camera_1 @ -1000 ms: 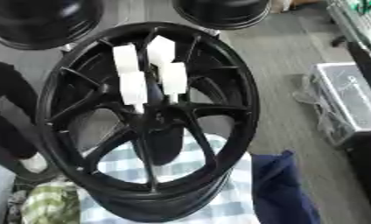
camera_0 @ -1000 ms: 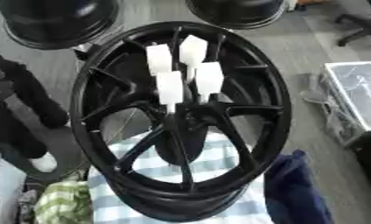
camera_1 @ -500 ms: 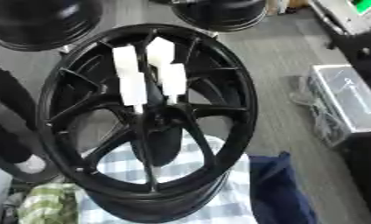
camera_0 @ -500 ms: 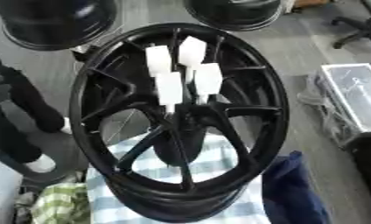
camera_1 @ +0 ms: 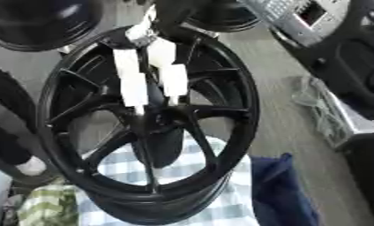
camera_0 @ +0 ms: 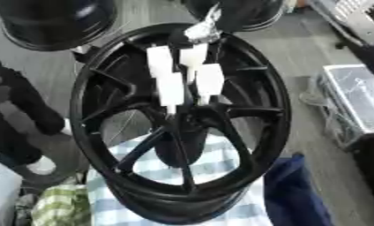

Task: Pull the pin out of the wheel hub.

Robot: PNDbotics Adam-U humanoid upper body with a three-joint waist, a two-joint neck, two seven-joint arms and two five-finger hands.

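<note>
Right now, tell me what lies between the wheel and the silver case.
Mostly bare grey floor, with a pale crumpled thing against the case; the left eye view shows it.

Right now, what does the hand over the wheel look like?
Silvery fingers on the hand, then a black forearm running off the top edge. No cables or markings can be made out.

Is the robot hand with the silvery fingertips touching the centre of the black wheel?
No. In the left eye view the silvery fingers are near the far rim of the wheel, not at the hub.
</note>
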